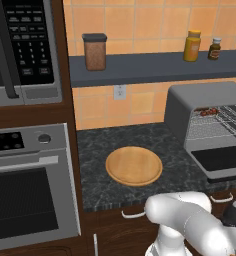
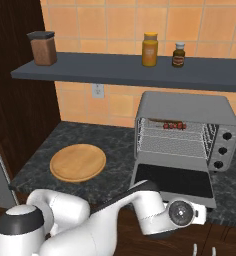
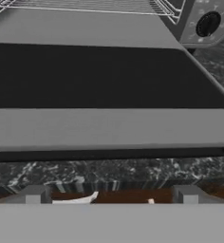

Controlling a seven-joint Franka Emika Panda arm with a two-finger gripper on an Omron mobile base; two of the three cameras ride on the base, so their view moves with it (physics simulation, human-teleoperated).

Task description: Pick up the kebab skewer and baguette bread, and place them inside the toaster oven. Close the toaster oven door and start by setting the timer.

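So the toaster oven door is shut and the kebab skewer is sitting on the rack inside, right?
Not quite. The toaster oven door is folded down open, as the right base view shows. The kebab skewer does sit on the rack inside the toaster oven.

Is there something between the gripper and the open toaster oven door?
Nothing visible. In the hand view the gripper faces the lowered toaster oven door directly, with just bare counter between them.

We see the kebab skewer [image 2: 173,125] inside the toaster oven [image 2: 187,107], its toaster oven door [image 2: 174,181] lying open; the wooden board [image 2: 78,162] sits to its left on the worktop [image 2: 112,145].
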